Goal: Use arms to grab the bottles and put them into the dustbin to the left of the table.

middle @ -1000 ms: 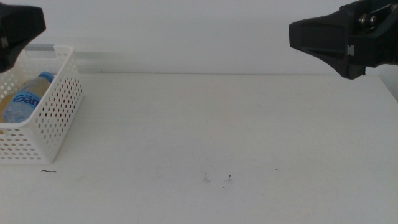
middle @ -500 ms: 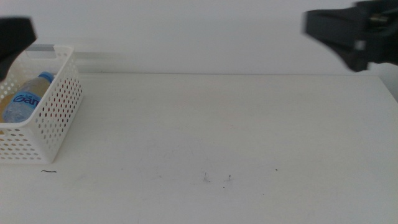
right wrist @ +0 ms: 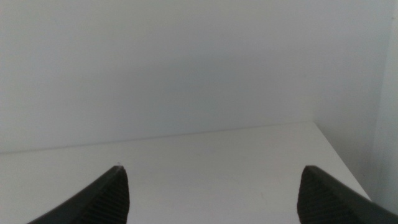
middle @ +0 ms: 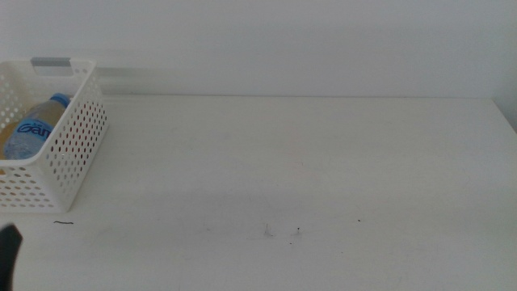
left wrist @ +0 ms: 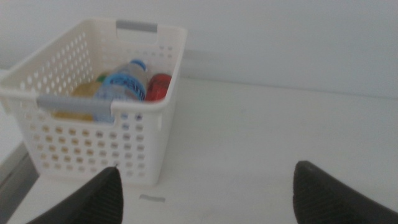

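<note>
Both arms have pulled out of the middle view since a moment ago, leaving only a dark sliver of the left gripper [left wrist: 205, 193] at the bottom corner; its jaws stand spread and empty, with the dustbin [left wrist: 140, 127] just ahead of them on the table [middle: 307, 162]. The right gripper [right wrist: 211, 193], jaws likewise spread and empty, faces bare tabletop well apart from it. Inside lie the water bottle [left wrist: 124, 86], its blue label too blurred to read, the red can [left wrist: 159, 86] and the yellow bottle [left wrist: 84, 92].

bin [left wrist: 99, 109]: white perforated basket, grey rim strips, at table's [middle: 323, 162] left edge
bottles [left wrist: 124, 84]: water, yellow, red can, lying inside bin
</note>
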Tool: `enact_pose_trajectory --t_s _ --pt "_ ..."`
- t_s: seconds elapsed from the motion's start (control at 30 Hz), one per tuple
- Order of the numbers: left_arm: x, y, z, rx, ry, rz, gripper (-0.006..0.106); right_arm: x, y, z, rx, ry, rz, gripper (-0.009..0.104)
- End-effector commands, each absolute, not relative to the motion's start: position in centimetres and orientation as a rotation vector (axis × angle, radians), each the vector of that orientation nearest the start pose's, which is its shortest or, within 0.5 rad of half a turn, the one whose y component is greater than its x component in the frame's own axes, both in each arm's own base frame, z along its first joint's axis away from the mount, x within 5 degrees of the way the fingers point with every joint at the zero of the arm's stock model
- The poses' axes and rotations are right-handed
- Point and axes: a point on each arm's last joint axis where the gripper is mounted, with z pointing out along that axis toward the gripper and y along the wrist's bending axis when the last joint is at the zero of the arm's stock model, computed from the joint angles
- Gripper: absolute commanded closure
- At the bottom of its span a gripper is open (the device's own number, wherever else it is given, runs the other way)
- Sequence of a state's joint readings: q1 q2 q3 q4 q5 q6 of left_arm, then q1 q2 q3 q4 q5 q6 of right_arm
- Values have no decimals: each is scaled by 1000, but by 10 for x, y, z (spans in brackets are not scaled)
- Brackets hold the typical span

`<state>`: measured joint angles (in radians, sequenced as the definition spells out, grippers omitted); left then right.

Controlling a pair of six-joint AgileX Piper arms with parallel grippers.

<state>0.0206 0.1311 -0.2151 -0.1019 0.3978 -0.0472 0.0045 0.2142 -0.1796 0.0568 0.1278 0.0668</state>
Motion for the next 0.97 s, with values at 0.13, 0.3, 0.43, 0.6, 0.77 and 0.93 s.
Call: enact_pose_trajectory --t_s 0.13,0.3,0.43,0.6,0.77,0.93 --pt "52 -1 193 -117 1815 -94 7 57 0 207 75 1593 70 5" --pt "54 1 184 -86 1801 -43 7 56 0 198 76 1646 69 5" --pt "54 1 185 -86 1798 -43 7 56 0 199 75 1636 69 5" --pt "54 1 184 -75 1800 -27 7 56 0 199 75 1636 69 5" --pt "54 1 184 -74 1800 -24 7 56 0 199 75 1636 69 5" --pt "54 1 184 -78 1800 -21 7 56 0 199 75 1636 69 5"
